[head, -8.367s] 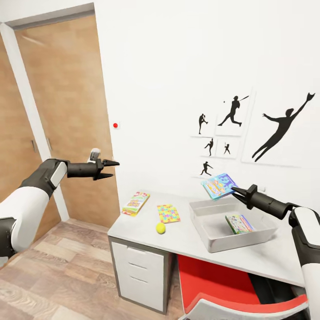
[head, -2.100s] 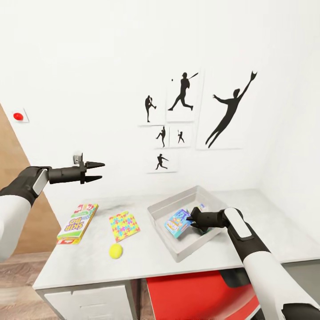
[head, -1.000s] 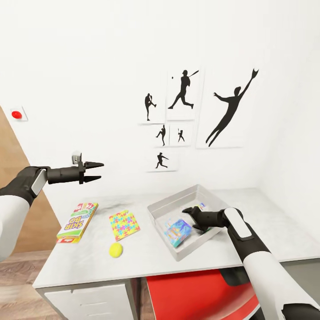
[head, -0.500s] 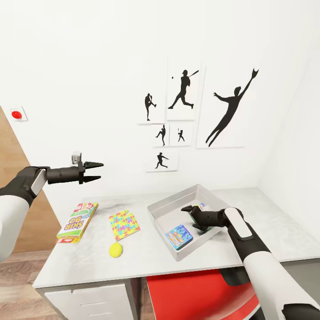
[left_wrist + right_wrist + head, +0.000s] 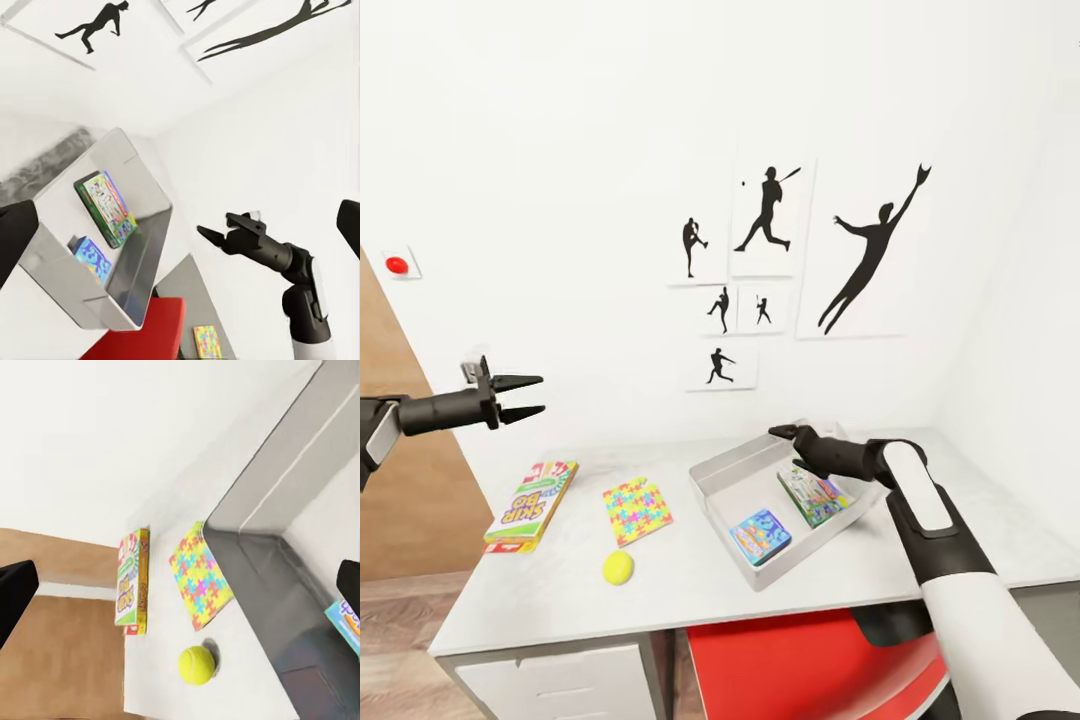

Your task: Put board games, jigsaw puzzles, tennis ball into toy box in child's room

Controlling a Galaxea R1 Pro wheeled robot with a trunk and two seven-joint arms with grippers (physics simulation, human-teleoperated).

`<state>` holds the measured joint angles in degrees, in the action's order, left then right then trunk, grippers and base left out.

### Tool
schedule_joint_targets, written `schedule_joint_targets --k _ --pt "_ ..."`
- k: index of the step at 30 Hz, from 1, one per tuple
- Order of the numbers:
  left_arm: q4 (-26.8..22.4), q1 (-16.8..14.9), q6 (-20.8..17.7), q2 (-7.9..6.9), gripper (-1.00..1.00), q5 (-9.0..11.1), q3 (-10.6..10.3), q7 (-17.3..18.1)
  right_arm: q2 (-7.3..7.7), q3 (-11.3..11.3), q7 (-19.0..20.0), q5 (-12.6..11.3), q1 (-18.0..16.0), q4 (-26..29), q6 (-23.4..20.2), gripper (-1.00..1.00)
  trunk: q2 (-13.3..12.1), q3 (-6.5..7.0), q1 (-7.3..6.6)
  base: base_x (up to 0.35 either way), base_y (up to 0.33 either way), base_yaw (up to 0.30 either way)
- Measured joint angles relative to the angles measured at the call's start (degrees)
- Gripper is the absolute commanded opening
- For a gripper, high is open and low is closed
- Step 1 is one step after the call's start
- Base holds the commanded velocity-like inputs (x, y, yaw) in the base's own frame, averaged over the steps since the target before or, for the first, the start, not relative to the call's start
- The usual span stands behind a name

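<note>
Item: blue board game (image 5: 761, 535), now lying flat in the near corner of the toy box (image 5: 717, 480), released from your right gripper (image 5: 788, 434), whose jaws are standing spread and empty above the box's far rim after lifting clear. Beside it in the box: a green-bordered game box (image 5: 815, 495). You are therefore finishing two of six deposits. Remaining on the table (image 5: 660, 590): yellow-green Skip-Bo game (image 5: 532, 505), one jigsaw puzzle (image 5: 636, 509), tennis ball (image 5: 618, 567). Your left gripper (image 5: 528, 396) is hovering spread and empty, well above the Skip-Bo game. The second puzzle's place is uncertain; the right arm is partly covering the box's far side.
</note>
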<state>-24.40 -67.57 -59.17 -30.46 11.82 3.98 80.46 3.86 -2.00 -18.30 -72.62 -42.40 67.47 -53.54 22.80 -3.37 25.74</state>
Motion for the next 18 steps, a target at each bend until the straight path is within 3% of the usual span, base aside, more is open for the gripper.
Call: schedule_joint_targets --k 3,8,11,14,18 --pt "0.09 0.9 0.39 -1.51 1.0 0.0 -0.09 0.96 0.02 0.06 0.0 0.04 -0.04 2.93 -1.25 1.0 0.0 0.27 0.0 0.0 0.0 -0.01" --pt "0.35 3.66 2.03 -5.22 1.0 0.32 -0.12 2.49 0.37 0.34 0.0 0.07 0.07 7.59 -3.25 1.0 0.0 0.73 0.0 0.0 0.0 -0.008" --pt "0.44 5.98 2.93 -7.83 1.0 0.21 -0.15 5.57 1.46 1.17 0.22 -0.39 1.35 10.82 -5.78 1.0 0.0 1.0 0.0 0.0 0.0 -0.053" --pt "0.54 9.41 6.1 -10.31 1.0 0.24 -0.08 9.26 3.79 4.1 2.1 -3.93 4.8 13.73 -6.3 1.0 0.0 1.27 0.0 0.0 0.0 -0.067" --pt "0.87 12.26 9.55 -13.48 1.0 0.49 -0.08 9.3 6.76 7.47 6.8 -9.31 10.37 15.55 -6.28 1.0 0.0 1.63 0.0 0.0 0.0 -0.065"
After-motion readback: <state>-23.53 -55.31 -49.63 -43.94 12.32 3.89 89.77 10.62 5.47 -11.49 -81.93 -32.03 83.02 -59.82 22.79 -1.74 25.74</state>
